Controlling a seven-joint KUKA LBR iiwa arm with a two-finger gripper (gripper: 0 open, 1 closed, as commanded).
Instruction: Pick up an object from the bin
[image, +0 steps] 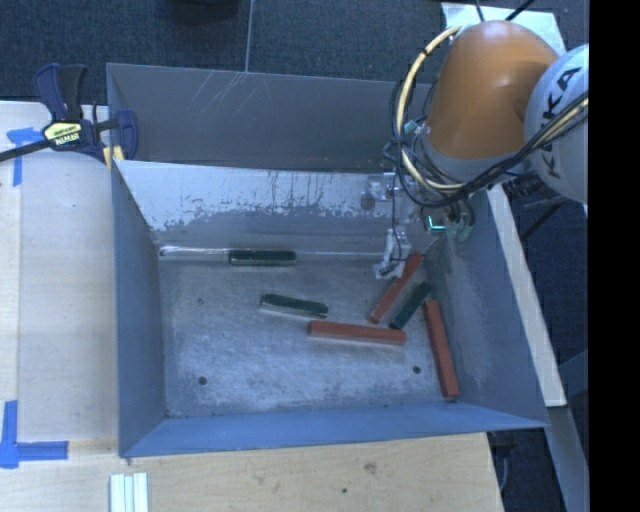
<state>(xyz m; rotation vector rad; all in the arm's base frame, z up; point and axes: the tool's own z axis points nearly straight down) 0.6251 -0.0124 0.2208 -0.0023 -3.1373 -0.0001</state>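
Note:
My gripper (391, 256) hangs low at the back right of the bin, under the orange wrist cover. Its tip is just above the upper end of a red-brown stick (395, 290) that leans slanted against the right side. A dark green stick (411, 305) lies roughly parallel beside that one, to its right. Another red-brown stick (440, 350) runs along the right wall toward the front corner. Whether anything is held cannot be made out.
A red-brown stick (357, 333) lies flat near the middle of the floor, with a dark green stick (293, 304) just behind it. A dark stick on a pale rod (262, 258) rests along the back wall. The arm and its cables fill the back right corner.

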